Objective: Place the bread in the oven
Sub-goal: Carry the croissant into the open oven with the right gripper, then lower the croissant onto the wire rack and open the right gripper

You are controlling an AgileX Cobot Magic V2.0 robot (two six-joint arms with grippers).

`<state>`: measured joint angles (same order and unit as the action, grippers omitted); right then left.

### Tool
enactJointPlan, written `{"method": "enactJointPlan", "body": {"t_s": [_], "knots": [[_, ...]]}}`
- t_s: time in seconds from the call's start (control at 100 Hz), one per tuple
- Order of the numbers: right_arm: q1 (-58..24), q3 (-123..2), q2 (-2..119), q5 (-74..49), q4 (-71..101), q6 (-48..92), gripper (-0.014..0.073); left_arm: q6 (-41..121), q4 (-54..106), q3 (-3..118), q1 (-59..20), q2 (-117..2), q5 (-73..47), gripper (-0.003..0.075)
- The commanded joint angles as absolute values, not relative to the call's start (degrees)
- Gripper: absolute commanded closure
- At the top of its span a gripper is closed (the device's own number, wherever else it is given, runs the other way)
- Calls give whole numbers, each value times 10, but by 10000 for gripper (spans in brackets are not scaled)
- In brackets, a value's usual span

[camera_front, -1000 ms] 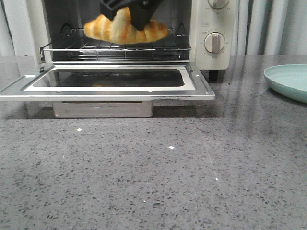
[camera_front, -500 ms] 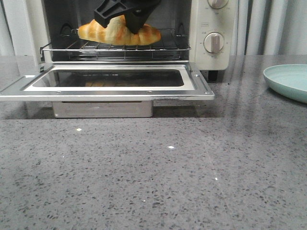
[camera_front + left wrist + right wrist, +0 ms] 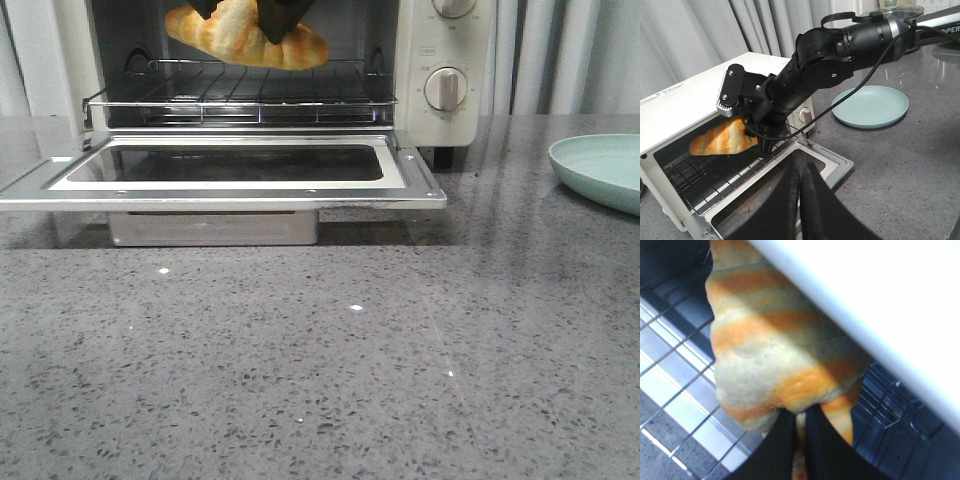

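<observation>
Grey stone counter [image 3: 330, 350]; oven [image 3: 445, 70] door down. Right gripper [image 3: 760, 132], clamped on bread [image 3: 245, 35], had lifted it off rack [image 3: 240, 95]. Not yet placed. Left gripper [image 3: 801, 175] together, empty.

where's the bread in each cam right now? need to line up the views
Front view: bread at the top left of centre, held above the wire rack by the right claw.
Left wrist view: bread left of centre, in the oven mouth under the right claw.
Right wrist view: bread fills the centre, close up.
Shared landmark: the wire rack, below the bread in every view.
</observation>
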<state>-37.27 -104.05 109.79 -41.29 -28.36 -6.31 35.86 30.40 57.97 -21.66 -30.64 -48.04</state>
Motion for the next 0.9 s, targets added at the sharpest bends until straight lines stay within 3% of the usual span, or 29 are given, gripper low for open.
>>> {"method": "enactJointPlan", "body": {"t_s": [0.0, 0.31, 0.38, 0.55, 0.62, 0.69, 0.89], "knots": [[-362, -1062, 1064, -365, -301, -67, 662, 354, 324, 597, -216, -311, -441, 742], [-352, -1062, 1064, -323, -313, -67, 638, 354, 324, 597, -216, -311, -443, 742], [-352, -1062, 1064, -325, -311, -67, 557, 354, 325, 597, -216, -311, -445, 742], [-353, -1062, 1064, -339, -309, -67, 223, 354, 331, 597, -216, -311, -445, 742], [-354, -1062, 1064, -346, -307, -67, 134, 354, 331, 597, -216, -311, -445, 742], [-354, -1062, 1064, -355, -304, -67, 95, 354, 331, 597, -216, -311, -445, 742], [-362, -1062, 1055, -382, -261, -67, 93, 354, 331, 597, -216, -309, -444, 742]]}}
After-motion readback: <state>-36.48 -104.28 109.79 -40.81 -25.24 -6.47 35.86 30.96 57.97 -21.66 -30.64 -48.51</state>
